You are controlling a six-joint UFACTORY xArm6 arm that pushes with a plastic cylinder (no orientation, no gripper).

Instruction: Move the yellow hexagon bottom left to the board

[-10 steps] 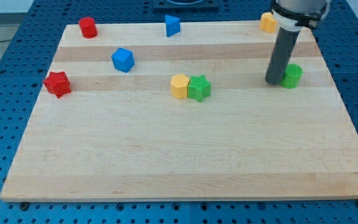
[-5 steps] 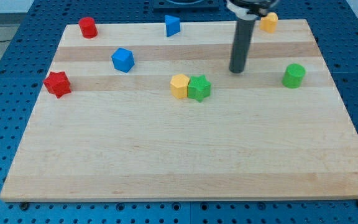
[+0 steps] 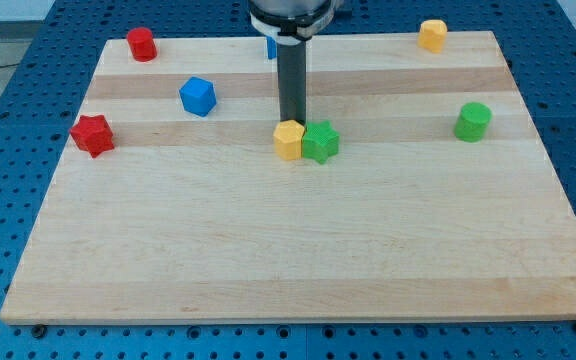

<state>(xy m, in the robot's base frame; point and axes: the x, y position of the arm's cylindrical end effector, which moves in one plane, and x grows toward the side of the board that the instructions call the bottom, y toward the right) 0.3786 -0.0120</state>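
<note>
Jaws absent: my tip (image 3: 292,120) touches the yellow hexagon (image 3: 289,139) from above; push down-left, clearing green star (image 3: 320,141).

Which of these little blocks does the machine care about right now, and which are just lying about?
In the job:
yellow hexagon
my tip, just above it
wooden board

Lying about:
green star
green cylinder
blue cube
red star
red cylinder
yellow block

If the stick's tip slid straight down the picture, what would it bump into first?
Probably the yellow hexagon: my tip sits right at its upper edge, seemingly touching it. The green star lies just right of that line.
</note>
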